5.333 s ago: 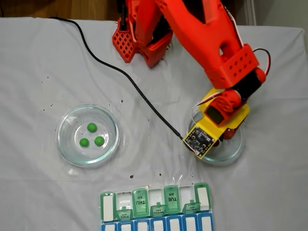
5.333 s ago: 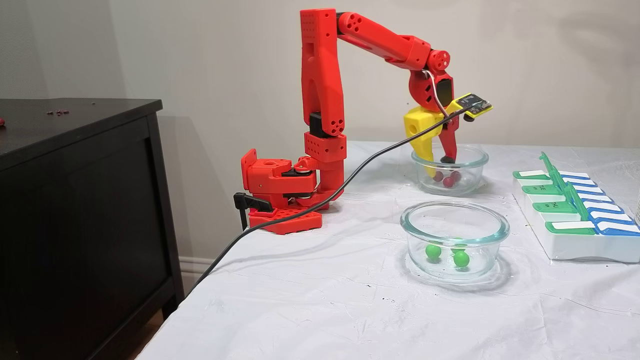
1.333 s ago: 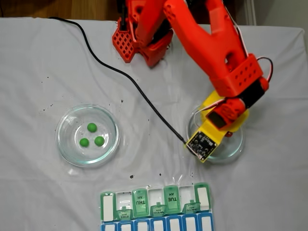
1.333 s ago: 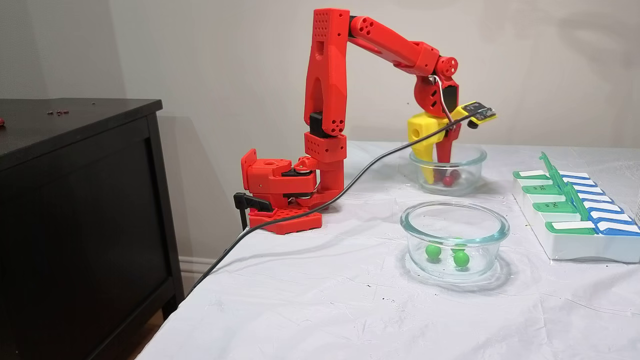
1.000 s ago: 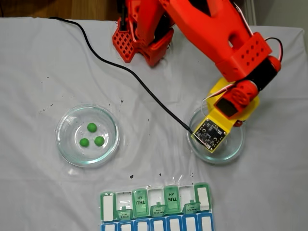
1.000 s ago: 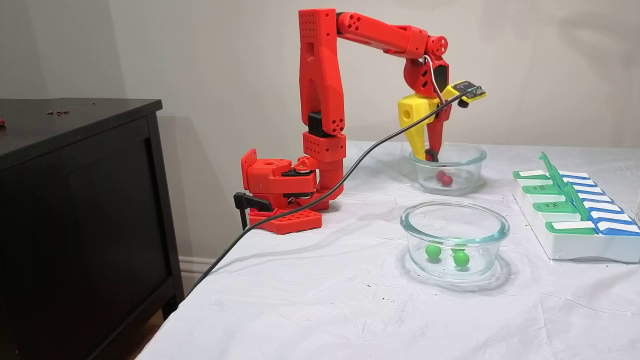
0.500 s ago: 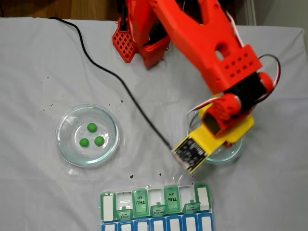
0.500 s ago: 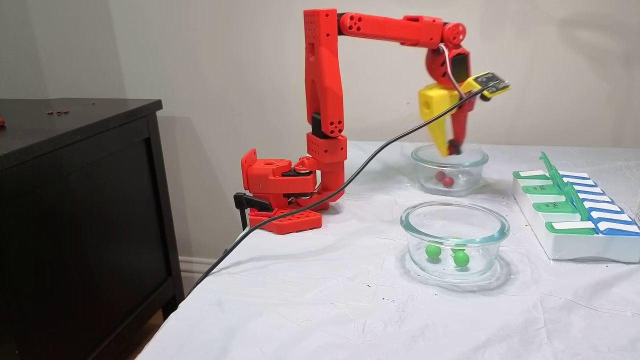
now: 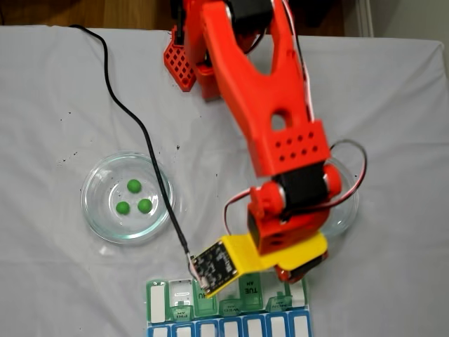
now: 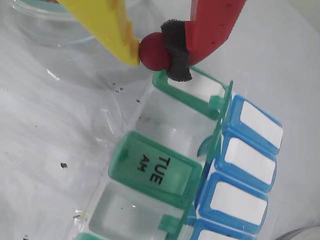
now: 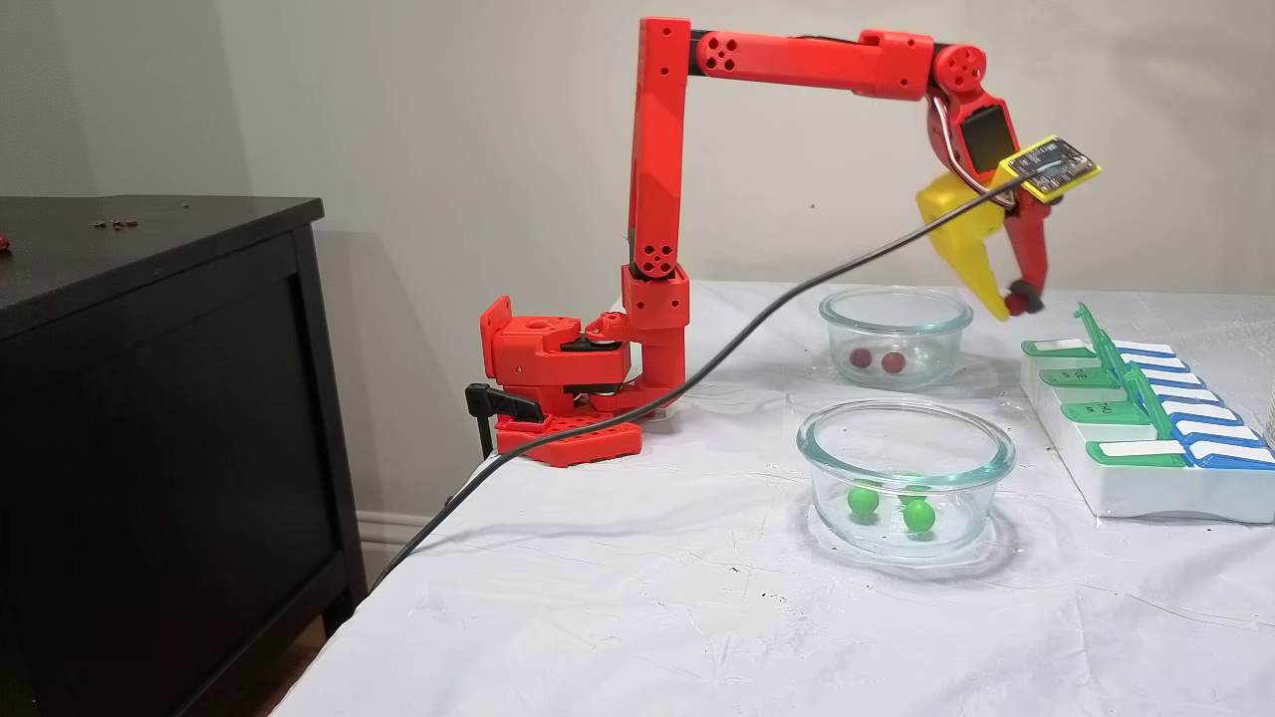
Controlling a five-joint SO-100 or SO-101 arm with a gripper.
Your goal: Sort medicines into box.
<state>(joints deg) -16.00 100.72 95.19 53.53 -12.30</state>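
My gripper (image 10: 156, 51) is shut on a dark red medicine ball (image 10: 153, 51), pinched between the yellow finger and the red finger's black pad. It hangs just above the box (image 10: 150, 172), near the end green compartment beside the TUE AM lid. From the side, the gripper (image 11: 1010, 303) hovers over the far end of the box (image 11: 1146, 478). Two red balls (image 11: 877, 359) lie in the far glass dish. Three green balls (image 9: 133, 197) sit in the other glass dish (image 9: 95, 210). From above, the arm hides part of the box (image 9: 158, 302).
A black cable (image 11: 697, 373) trails from the wrist across the table to its left edge. The arm's red base (image 11: 568, 388) stands at the back. A dark cabinet (image 11: 159, 418) stands left of the table. The white cloth carries small black specks.
The gripper shut on one red ball in the far dish, lifted it out and swung over to the box. Two red balls stay in that dish.
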